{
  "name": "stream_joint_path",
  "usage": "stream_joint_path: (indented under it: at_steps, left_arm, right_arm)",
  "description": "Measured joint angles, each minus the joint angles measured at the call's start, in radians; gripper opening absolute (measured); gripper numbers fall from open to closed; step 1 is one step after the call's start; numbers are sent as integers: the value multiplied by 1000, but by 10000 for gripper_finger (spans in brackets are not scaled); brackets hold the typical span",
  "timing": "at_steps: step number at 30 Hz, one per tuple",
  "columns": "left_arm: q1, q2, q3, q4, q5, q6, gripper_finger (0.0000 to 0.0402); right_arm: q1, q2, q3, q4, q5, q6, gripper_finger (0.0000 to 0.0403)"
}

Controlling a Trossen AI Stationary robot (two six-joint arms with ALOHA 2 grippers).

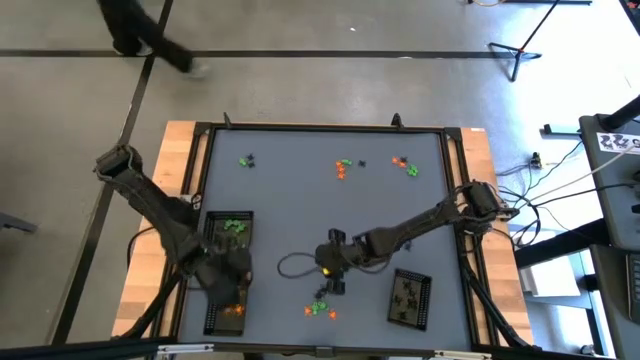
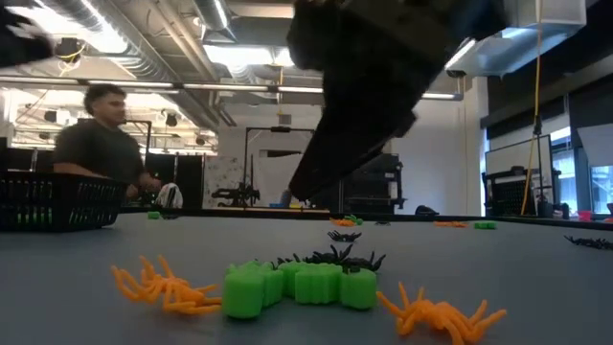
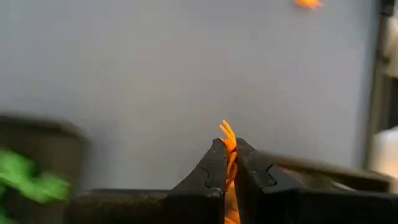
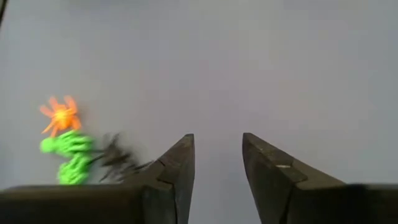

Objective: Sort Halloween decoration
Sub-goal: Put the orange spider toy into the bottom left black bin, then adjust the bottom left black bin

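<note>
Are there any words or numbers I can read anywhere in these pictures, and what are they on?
None can be read.
A white sheet on the equipment at the high view's right edge carries dark marks, too small to read.
The table, the trinkets and all three trays show no writing.

Long white ceiling lamps [image 2: 230, 53] light the room from above in the low view, and they glare strongly. The flat grey bench [image 1: 300, 215] is evenly bright, with only soft shadows. The bright green blocky trinkets [image 2: 302, 285] near the low camera are sharp, while the dark arm [image 2: 374, 86] above them is blurred. In the left wrist view a green blurred patch [image 3: 28, 177] is perhaps a trinket.
</note>
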Motion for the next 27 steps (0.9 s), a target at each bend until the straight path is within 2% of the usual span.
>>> stream_joint_path:
  at_steps: [6, 9, 13, 20, 27]
  left_arm:
    - [-177, 114, 17, 42, 33, -349, 0]
    - [-237, 178, 17, 109, 13, -438, 3]
    - [-273, 260, 17, 212, -36, -401, 34]
    - [-270, 301, 17, 229, -212, -317, 110]
    - [-270, 286, 17, 204, -463, -282, 127]
  right_arm:
    - [108, 0, 0, 6, 104, 5, 127]
    - [135, 0, 0, 29, 142, 7, 127]
    - [140, 0, 0, 91, 157, 7, 127]
    - [118, 0, 0, 181, 148, 1, 127]
    - [120, 0, 0, 176, 138, 0, 127]
